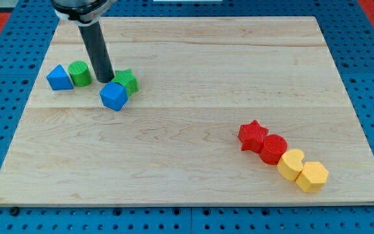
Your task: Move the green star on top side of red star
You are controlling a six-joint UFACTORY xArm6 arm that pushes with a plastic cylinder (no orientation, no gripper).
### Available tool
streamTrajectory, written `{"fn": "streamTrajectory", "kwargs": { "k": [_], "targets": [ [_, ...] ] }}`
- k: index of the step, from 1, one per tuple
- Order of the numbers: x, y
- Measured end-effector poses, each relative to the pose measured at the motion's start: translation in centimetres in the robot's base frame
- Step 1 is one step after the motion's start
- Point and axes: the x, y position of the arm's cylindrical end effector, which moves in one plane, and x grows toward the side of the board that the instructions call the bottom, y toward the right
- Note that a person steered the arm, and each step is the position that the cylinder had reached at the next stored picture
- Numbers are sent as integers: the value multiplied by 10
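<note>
The green star lies at the view's upper left, touching a blue cube just below and left of it. The red star lies at the view's lower right, far from the green star. My tip rests on the board right beside the green star's left side, just above the blue cube. The dark rod rises from there to the view's top.
A green cylinder and a blue triangular block sit left of my tip. A red cylinder, a yellow block and a yellow hexagon run in a diagonal line down-right from the red star. The wooden board lies on blue pegboard.
</note>
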Motion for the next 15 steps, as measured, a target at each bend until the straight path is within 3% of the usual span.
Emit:
{"fn": "streamTrajectory", "kwargs": {
  "k": [2,3,4,6,7,8,10,12,14,15],
  "targets": [
    [35,147],
    [69,175],
    [58,178],
    [19,111],
    [19,55],
    [50,61],
    [74,197],
    [104,223],
    [71,231],
    [51,264]
  ]
}}
